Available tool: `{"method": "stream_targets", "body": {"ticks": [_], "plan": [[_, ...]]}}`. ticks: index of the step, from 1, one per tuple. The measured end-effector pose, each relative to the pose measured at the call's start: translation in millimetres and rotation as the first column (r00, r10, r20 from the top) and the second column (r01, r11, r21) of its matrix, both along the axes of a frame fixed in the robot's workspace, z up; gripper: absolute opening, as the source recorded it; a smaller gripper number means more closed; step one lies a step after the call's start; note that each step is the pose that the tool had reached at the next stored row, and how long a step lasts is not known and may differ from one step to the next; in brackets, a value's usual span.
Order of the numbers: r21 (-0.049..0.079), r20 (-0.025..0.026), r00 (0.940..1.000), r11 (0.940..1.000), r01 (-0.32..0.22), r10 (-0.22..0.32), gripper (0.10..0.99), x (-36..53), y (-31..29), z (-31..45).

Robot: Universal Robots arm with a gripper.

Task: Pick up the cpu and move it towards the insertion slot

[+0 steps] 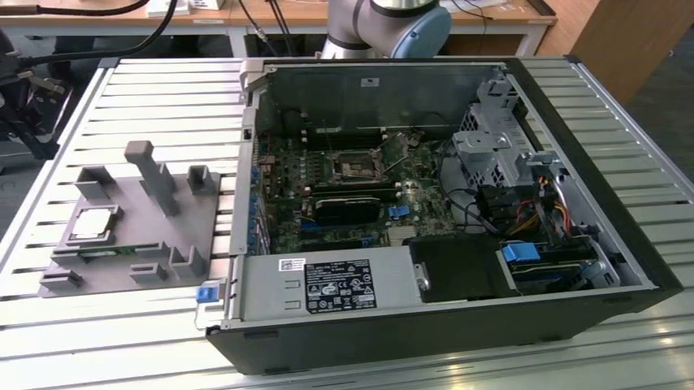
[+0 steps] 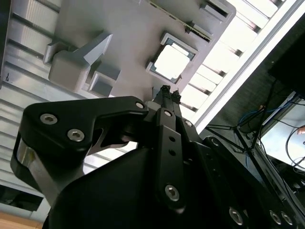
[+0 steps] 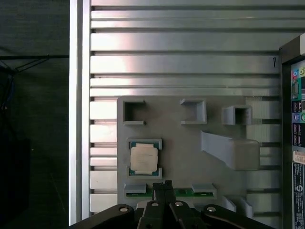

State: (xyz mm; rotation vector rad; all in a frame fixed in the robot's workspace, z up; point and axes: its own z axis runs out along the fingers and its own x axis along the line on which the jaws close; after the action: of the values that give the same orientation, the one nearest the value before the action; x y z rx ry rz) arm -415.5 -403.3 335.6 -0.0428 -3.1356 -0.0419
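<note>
Reading no wording anywhere. Noting a black label (image 1: 337, 287) crowded with tiny white print and symbols on the power supply (image 1: 266, 291), sitting just beside a small white sticker (image 1: 291, 263). Spotting a second white sticker (image 1: 370, 81) on the rear case wall (image 1: 314, 97), print too small. In the first wrist view, seeing a small dark mark (image 3: 274, 61) on a table slat (image 3: 190, 64) and a pale label (image 3: 299, 157) on the computer case (image 3: 286, 143), illegible.

place: robotics lab | slotted aluminium bench (image 1: 162, 97) | open computer case (image 1: 434, 345) | robot arm base (image 1: 391, 24)
</note>
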Motion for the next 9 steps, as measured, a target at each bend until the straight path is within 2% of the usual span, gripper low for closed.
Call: {"method": "stream_targets", "body": {"ticks": [9], "plan": [[0.0, 0.0003, 1.0, 1.0, 0.003, -0.003, 0.106, -3.4, 0.0, -3.1]]}}
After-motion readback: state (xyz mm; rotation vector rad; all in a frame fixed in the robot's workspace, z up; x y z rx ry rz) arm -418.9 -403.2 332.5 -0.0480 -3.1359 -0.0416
